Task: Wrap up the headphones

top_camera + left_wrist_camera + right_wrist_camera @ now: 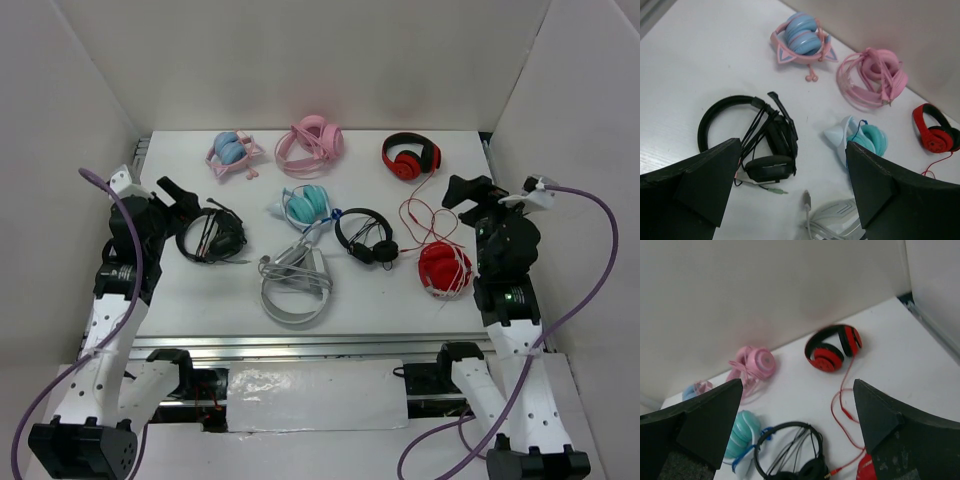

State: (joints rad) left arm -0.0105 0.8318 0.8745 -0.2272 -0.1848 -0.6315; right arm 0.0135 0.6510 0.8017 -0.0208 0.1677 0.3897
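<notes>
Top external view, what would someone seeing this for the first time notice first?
Colourful headsets scattered over the white table: a pink-and-blue pair and a pink pair at the far edge, a teal pair in the middle. At far right lie the headphones, glossy red and black, their thin red cable trailing loose toward a compact red pair on the near side. The left gripper and right gripper stand open at either side, holding nothing.

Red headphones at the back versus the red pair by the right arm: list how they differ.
The headphones trail a loose red cable; the compact red pair is bound in whitish cord. The headphones show black pads; the compact red pair looks all red. Both are red and lie to the right.
</notes>
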